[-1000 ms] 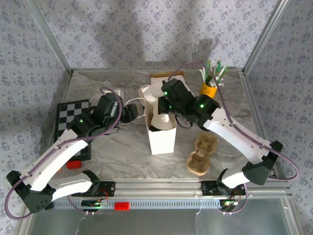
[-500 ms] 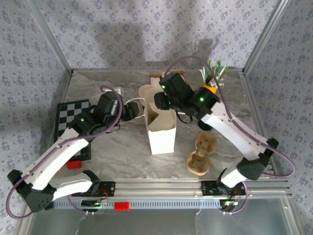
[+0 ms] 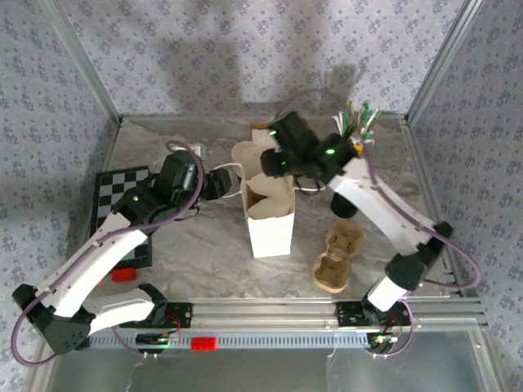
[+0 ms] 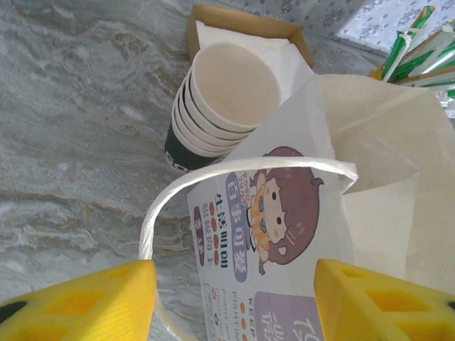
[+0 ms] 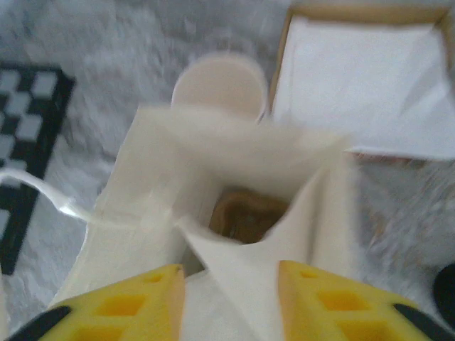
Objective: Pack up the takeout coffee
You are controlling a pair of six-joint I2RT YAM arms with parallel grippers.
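The pulp cup holder, seemingly that blurred brown ring deep in the paper bag, looked light and crushable, best pinched gently at its rim, while the right gripper hung parted, empty, and the left gripper stood spread beside the bag.

L fingers & R fingers apart, both arms out fwd, wrists down
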